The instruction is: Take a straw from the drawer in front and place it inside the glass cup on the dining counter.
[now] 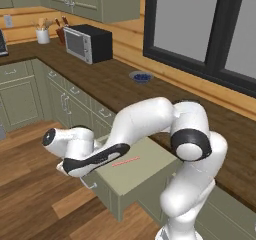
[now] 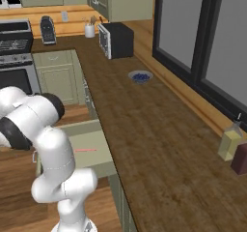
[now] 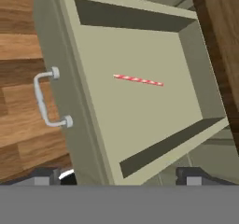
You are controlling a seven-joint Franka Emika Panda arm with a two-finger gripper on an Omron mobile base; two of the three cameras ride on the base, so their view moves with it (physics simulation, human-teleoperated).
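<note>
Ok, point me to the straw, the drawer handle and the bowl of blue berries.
straw point(image 3: 138, 80): hand view, middle of the striped stick on the drawer floor.
drawer handle point(image 3: 42, 99): hand view, middle of the silver bar.
bowl of blue berries point(image 1: 141, 77): left base view, the berries at the bowl's centre.

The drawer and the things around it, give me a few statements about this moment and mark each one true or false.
1. The drawer is pulled open. True.
2. The straw lies flat on the drawer's floor. True.
3. The gripper is shut on the straw. False: its fingertips stand wide apart and the straw lies free.
4. The bowl of blue berries sits inside the drawer. False: it stands on the long dark worktop.
5. The drawer's silver handle is on its front panel. True.
</note>
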